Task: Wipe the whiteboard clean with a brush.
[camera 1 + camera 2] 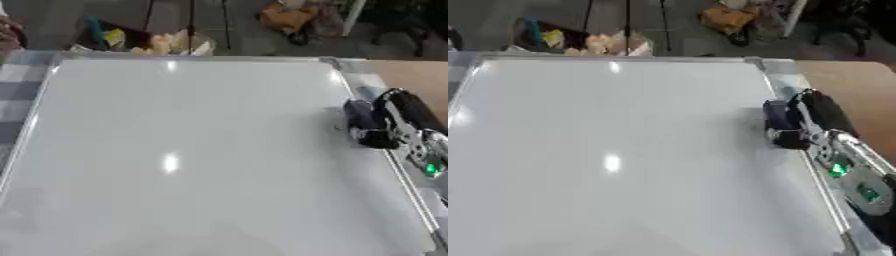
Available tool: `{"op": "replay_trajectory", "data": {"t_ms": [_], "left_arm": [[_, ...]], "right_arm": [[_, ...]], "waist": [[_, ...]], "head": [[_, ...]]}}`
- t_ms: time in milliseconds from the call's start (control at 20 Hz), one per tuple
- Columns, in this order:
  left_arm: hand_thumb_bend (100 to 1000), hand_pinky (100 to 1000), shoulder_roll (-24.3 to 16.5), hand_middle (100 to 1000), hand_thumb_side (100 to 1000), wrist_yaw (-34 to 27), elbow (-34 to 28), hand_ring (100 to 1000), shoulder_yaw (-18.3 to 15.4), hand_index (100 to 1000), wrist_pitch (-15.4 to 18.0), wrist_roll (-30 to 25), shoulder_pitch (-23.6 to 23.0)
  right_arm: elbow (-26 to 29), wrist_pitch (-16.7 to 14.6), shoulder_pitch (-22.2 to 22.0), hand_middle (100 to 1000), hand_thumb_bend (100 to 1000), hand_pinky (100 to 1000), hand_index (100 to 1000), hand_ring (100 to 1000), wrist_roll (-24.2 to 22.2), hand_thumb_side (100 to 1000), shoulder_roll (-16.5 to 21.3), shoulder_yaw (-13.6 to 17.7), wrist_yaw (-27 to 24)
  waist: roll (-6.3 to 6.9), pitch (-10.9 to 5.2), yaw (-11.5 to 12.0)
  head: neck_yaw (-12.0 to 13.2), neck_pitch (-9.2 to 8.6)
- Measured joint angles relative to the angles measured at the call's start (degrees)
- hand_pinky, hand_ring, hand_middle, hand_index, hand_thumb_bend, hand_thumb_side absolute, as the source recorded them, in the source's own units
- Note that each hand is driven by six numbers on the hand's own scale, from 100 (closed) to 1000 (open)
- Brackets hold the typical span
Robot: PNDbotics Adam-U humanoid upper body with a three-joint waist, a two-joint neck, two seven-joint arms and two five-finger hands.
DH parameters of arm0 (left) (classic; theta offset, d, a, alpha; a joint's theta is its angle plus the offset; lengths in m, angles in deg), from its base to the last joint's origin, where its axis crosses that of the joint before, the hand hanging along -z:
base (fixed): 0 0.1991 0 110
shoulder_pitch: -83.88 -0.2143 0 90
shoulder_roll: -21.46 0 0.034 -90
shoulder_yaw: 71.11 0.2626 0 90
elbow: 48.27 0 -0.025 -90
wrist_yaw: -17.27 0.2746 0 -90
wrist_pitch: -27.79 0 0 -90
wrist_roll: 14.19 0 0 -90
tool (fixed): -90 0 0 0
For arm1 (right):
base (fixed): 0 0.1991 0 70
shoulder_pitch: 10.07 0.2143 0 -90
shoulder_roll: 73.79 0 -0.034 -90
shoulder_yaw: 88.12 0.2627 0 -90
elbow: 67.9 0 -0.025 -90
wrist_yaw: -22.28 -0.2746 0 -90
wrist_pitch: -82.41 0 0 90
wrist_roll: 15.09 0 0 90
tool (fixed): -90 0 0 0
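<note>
whiteboard: the large white glossy whiteboard with a silver metal frame (175,150) is lying flat and filling most of the view, its surface looking clean but for a small dark mark just left of the brush, with ceiling lights glaring on it.
table: a pale brown wooden tabletop (846,85) is showing beyond the board's right edge.
right hand: the black and silver right hand (802,125) is reaching in from the right, over the frame, its fingers curling round the brush.
brush: the small dark block-shaped brush (778,116) is sitting on the board just inside the right edge, at mid height.
open room: the whole board leftward is lying bare but for the small mark.
</note>
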Motion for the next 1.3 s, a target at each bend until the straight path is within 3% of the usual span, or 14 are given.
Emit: {"op": "replay_trajectory", "data": {"t_ms": [300, 650, 1300], "left_arm": [[125, 356, 0.00, 577, 958, -0.07, 0.00, 710, 0.01, 482, -0.05, -0.17, 0.19], [120, 357, 0.00, 577, 951, -0.12, 0.00, 709, 0.02, 483, -0.04, -0.20, 0.44], [118, 358, 0.00, 578, 947, -0.51, 0.00, 710, 0.30, 483, -0.08, -0.28, 0.47]], "right_arm": [[-0.71, -0.31, 0.36, 257, 100, 384, 100, 492, -3.28, 145, 0.00, -0.58, 2.43], [-1.06, -1.28, 0.59, 297, 100, 428, 143, 513, -6.23, 196, 0.14, -0.77, 4.39], [-0.32, -3.86, 0.63, 352, 142, 539, 235, 570, -13.17, 310, 0.47, -1.06, 2.57]], "waist": [[-0.16, 0.00, 0.23], [-0.41, 0.00, 0.34], [-0.39, -0.05, 0.19]], "head": [[-0.03, 0.00], [-0.26, 0.00], [-0.27, 0.00]]}}
